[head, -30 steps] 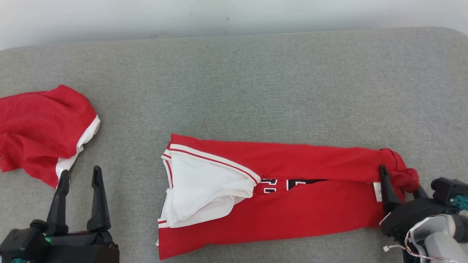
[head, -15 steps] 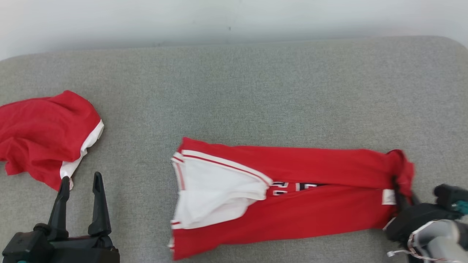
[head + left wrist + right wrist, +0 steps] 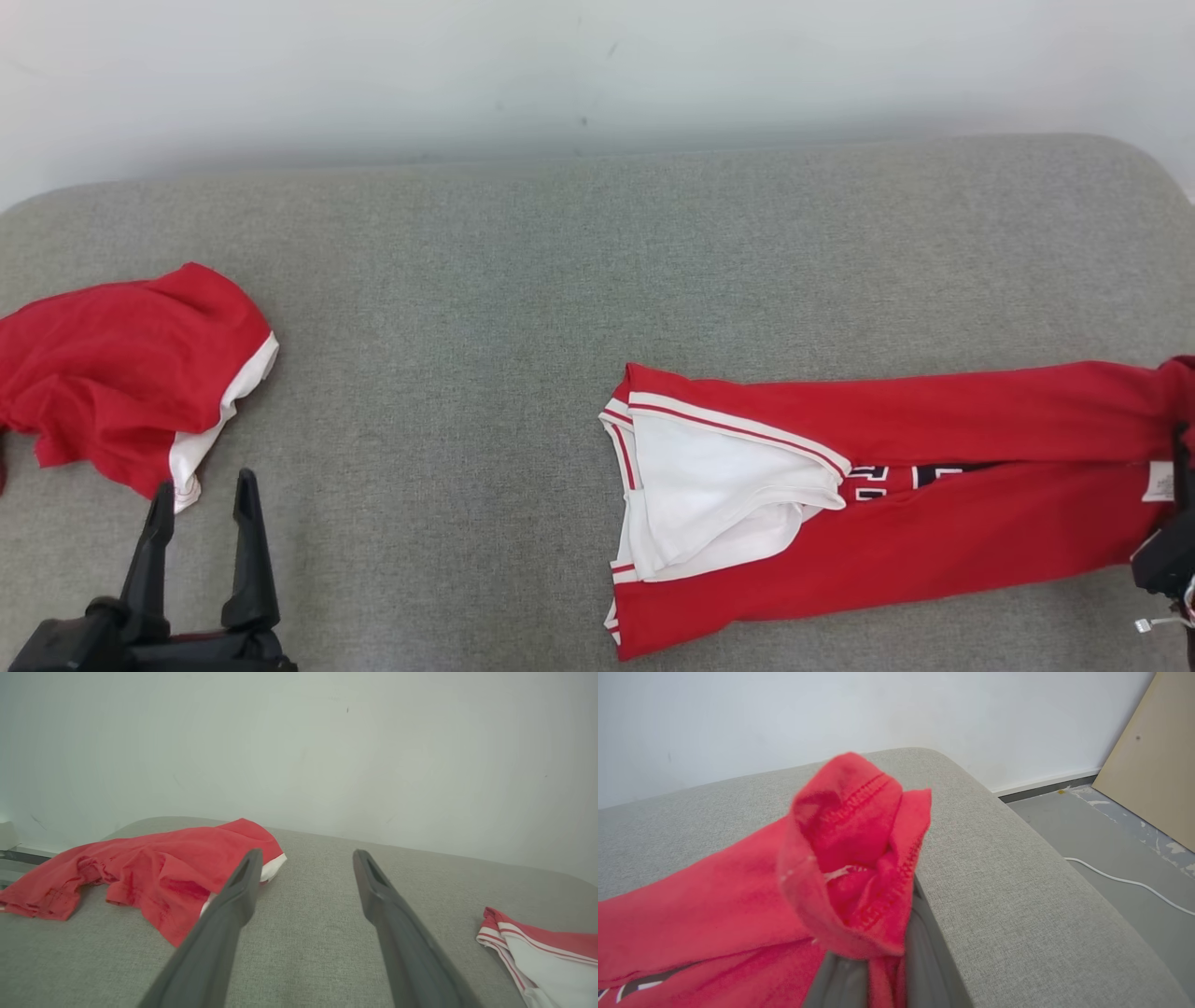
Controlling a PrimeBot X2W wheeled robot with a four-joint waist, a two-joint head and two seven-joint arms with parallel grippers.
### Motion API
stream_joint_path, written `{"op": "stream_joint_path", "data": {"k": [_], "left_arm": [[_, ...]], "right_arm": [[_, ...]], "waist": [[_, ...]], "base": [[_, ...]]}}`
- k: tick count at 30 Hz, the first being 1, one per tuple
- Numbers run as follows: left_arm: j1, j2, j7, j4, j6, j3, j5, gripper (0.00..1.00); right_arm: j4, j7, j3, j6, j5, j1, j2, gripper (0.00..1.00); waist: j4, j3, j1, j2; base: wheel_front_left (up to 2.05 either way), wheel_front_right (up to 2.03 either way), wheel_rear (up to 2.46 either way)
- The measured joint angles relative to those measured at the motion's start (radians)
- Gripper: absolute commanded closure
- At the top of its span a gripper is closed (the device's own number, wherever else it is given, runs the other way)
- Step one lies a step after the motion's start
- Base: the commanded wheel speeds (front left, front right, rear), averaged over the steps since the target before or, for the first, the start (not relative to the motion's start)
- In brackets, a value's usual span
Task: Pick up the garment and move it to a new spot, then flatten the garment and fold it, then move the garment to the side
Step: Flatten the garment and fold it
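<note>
Head view, the first speaker asks: what lies there?

Second speaker: A long red jersey garment with white lining [image 3: 934, 541] lies folded lengthwise on the right half of a wide grey woven cushion [image 3: 523, 280]. Its white-lined end points left, and dark lettering shows in the fold along its middle. A white wall [image 3: 560, 75] stands behind.

First speaker: And the hands?

Second speaker: The right gripper [image 3: 882, 970] is clamped on the garment's right end. In the right wrist view the red hem bunches up above the two grey fingers, near the cushion's rounded corner. The left gripper [image 3: 205, 483] rests at the lower left with its two dark fingers spread apart and nothing between them.

First speaker: Anything else?

Second speaker: A crumpled red cloth with white trim [image 3: 121, 373] lies at the cushion's left edge, just beyond the left fingertips and well apart from the garment. In the right wrist view a thin white cable [image 3: 1125, 879] runs across the grey floor [image 3: 1087, 830] beside the cushion.
</note>
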Motion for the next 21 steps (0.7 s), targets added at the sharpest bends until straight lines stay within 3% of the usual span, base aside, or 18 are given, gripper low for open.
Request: {"op": "stream_joint_path", "data": {"k": [5, 21], "left_arm": [[0.008, 0.000, 0.000, -0.001, 0.000, 0.015, 0.001, 0.00], [0.006, -0.001, 0.000, 0.024, 0.000, -0.005, -0.007, 0.00]], "right_arm": [[-0.067, 0.014, 0.012, 0.000, -0.036, 0.000, 0.041, 1.00], [-0.409, 0.135, 0.186, 0.000, -0.082, 0.069, 0.265, 1.00]], "waist": [[-0.008, -0.006, 0.0000, -0.0001], [0.012, -0.017, 0.0000, -0.0001]], "base": [[0.00, 0.00, 0.00], [0.00, 0.00, 0.00]]}}
